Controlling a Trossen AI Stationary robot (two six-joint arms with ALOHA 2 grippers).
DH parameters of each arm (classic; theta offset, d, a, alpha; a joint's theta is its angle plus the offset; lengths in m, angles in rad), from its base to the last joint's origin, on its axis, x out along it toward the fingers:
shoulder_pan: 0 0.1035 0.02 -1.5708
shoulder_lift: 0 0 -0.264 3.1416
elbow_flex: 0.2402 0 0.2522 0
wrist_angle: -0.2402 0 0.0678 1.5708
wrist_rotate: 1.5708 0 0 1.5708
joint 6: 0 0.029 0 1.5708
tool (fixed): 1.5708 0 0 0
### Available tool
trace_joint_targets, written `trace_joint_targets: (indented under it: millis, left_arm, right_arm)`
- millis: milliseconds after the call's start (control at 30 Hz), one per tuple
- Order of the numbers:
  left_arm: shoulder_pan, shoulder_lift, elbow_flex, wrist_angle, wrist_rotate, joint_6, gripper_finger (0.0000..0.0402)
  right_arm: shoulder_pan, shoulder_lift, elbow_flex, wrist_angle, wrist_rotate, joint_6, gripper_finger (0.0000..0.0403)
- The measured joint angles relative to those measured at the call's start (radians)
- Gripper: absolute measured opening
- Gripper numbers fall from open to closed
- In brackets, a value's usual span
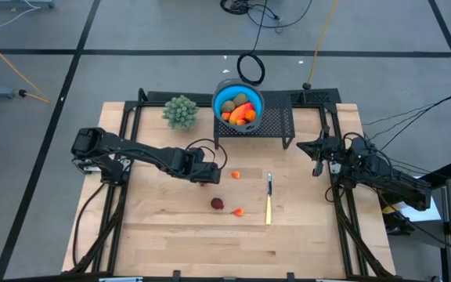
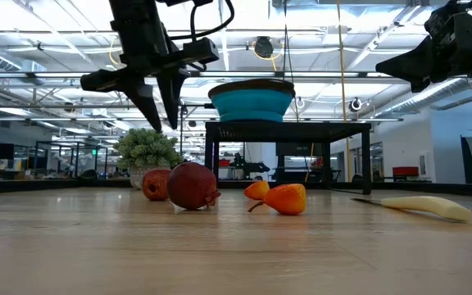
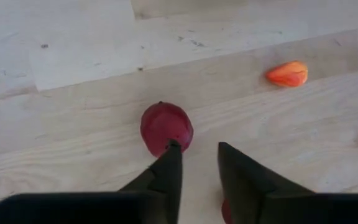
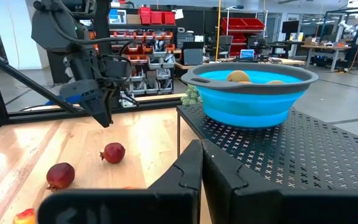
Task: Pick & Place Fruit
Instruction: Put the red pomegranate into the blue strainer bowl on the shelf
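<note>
Two dark red round fruits (image 2: 192, 186) (image 2: 156, 184) and two small orange ones (image 2: 285, 198) (image 2: 256, 190) lie on the wooden table near its middle. In the high view one dark red fruit (image 1: 218, 204) lies beside an orange one (image 1: 239, 211), and another orange one (image 1: 236, 174) lies farther back. My left gripper (image 2: 158, 102) hangs open, pointing down, above the dark red fruits and clear of them. Its wrist view shows a dark red fruit (image 3: 166, 126) just ahead of the fingertips. My right gripper (image 4: 202, 158) waits shut at the table's right side, beside the stand. More fruit lies in the blue bowl (image 1: 238, 106).
The blue bowl (image 4: 250, 93) stands on a black perforated stand (image 1: 276, 125) at the far middle. A pale green bushy plant (image 1: 180, 111) sits left of it. A thin knife (image 1: 269, 200) with a pale yellow handle lies right of the fruits. Bare wood stretches along the near edge.
</note>
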Motion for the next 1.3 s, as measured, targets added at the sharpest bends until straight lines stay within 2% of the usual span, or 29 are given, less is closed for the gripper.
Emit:
trace_joint_targets:
  millis: [333,567,833,1300]
  left_arm:
    - [0.002,0.000,-0.021,0.001,-0.007,0.007,0.0234]
    - [0.002,0.000,-0.053,0.005,-0.014,0.007,0.0297]
    - [0.016,0.000,-0.110,0.134,-0.036,0.007,0.0326]
    - [0.046,0.026,-0.165,0.198,0.008,-0.001,0.0327]
  right_arm:
    - [0.000,0.000,0.000,0.000,0.000,0.000,0.0000]
    - [0.000,0.000,0.000,0.000,0.000,0.000,0.0000]
    - [0.000,0.000,0.000,0.000,0.000,0.000,0.0000]
    - [0.000,0.000,0.000,0.000,0.000,0.000,0.0000]
